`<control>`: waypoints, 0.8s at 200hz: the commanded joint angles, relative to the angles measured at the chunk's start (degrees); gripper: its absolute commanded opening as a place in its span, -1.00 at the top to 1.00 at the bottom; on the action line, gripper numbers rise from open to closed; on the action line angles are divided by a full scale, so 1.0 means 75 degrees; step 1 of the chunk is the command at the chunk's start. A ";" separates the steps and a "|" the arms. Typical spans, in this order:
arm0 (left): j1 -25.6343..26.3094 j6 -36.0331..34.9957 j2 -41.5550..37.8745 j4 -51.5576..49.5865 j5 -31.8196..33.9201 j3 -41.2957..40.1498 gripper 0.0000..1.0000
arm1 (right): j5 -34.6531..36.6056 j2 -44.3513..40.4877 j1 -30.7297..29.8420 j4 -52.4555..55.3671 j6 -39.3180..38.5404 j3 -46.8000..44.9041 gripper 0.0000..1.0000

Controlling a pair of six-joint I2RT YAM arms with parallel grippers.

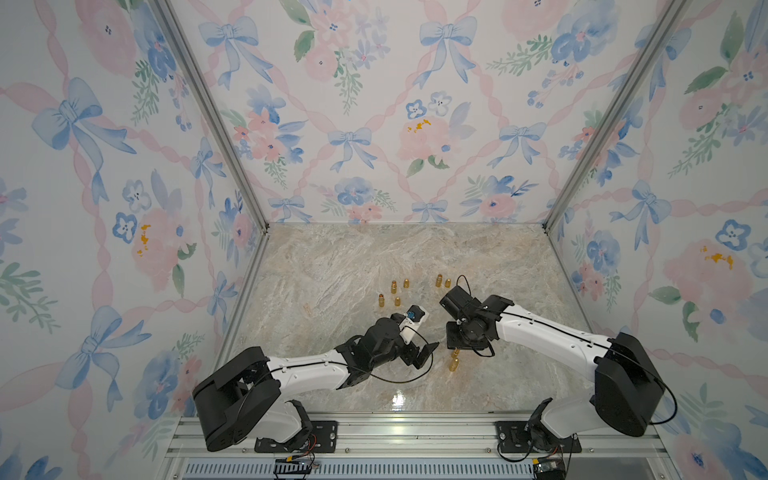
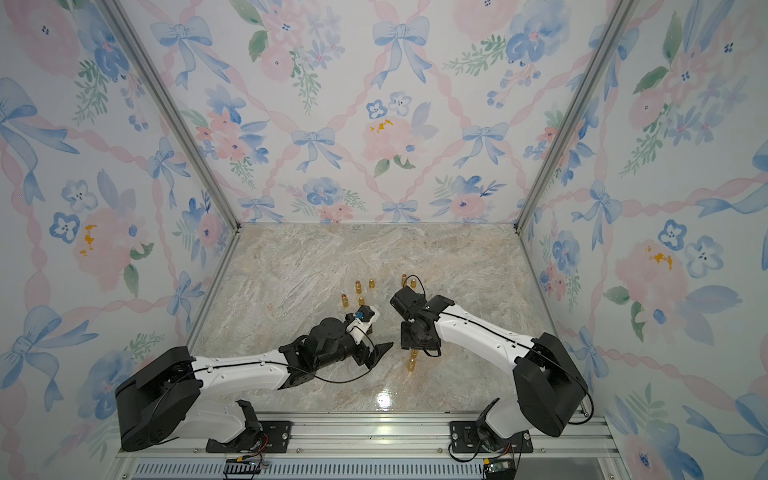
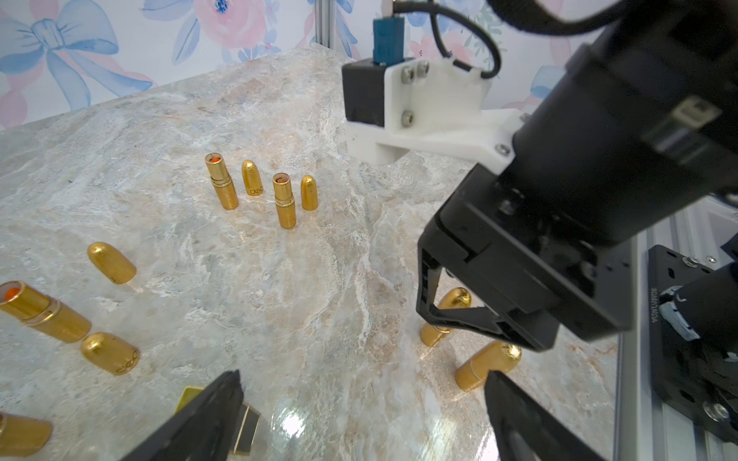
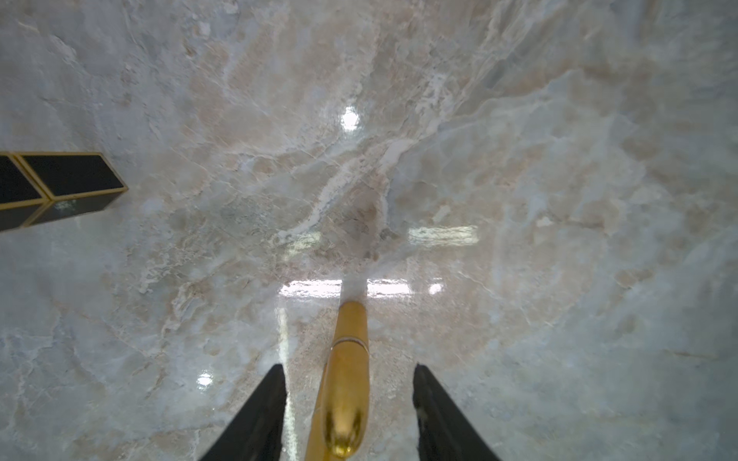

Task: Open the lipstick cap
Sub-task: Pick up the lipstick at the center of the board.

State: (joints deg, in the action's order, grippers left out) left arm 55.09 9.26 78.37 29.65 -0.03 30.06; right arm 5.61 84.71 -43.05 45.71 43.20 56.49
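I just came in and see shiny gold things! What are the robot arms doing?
They are opening gold lipsticks. The right gripper sits open around a capped lipstick, not squeezing it yet. The left gripper hovers nearby, wide open and empty. Several opened lipsticks stand with their caps beside them.

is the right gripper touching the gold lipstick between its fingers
Apart. In the right wrist view the lipstick stands between the right gripper fingers, and bare table shows on each side of it.
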 commanded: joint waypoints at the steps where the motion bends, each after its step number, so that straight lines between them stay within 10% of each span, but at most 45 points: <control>1: 0.0043 -0.0051 -0.0079 -0.0063 -0.0054 -0.0118 -0.96 | 0.0044 -0.0085 -0.0126 -0.0211 0.0540 -0.0201 -0.01; 160: 0.0048 -0.0086 -0.0031 -0.0081 0.0179 -0.0147 -0.96 | 0.0076 0.0493 -0.0190 -0.0822 0.0861 -0.0646 0.37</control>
State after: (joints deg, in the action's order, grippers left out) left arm 55.09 9.26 78.37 29.45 0.21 29.71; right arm 5.02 87.50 -43.99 39.83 49.10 52.84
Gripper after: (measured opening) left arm 0.980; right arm 0.325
